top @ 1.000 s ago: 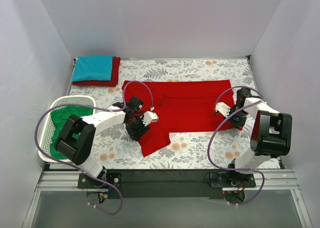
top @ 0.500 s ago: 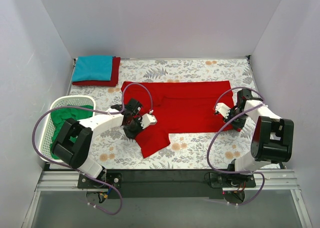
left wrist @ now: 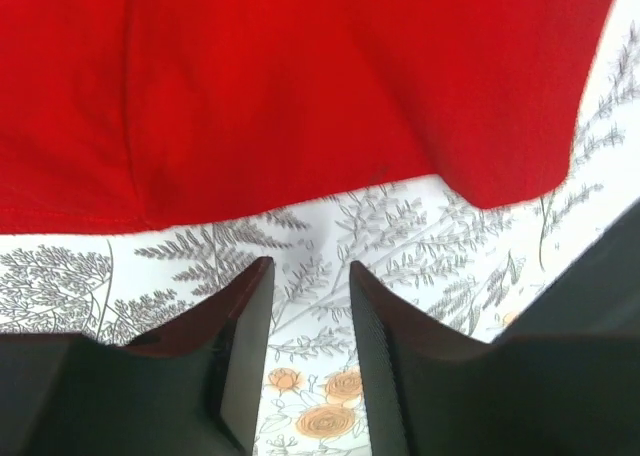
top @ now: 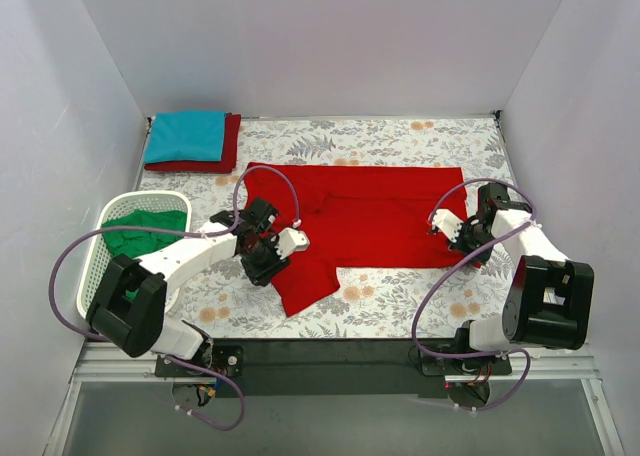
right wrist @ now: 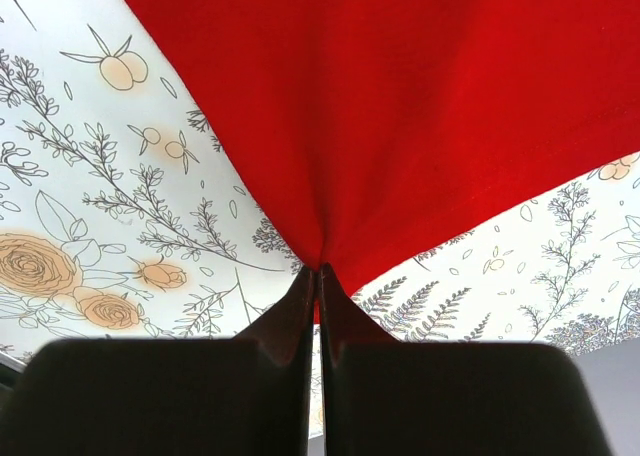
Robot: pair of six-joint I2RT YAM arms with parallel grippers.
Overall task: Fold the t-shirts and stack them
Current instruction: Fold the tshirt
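Care at the near-left flap decides this fold. The left pincer [left wrist: 310,266] stands with its fingers a little apart and empty. The floral-printed surface [top: 400,296] shows between them, and they sit just short of the hem of the bright red cloth t-shirt [top: 370,211]. That shirt lies spread across the middle of the surface, with one flap drooping toward the arms. The pincer would do well to slide forward low until the hem sits deep between the fingers, then close on the edge alone rather than on a bunch. The right pincer [right wrist: 320,272] is clamped together on the shirt's right corner, with the cloth puckered into its tips. It should hold level so both ends lift evenly. Left of the shirt, the white plastic lattice basket [top: 88,281] holds a green t-shirt [top: 140,238]. In the far-left corner, a folded teal blue t-shirt [top: 187,134] lies on a darker red t-shirt [top: 233,141], likely where the finished fold belongs.
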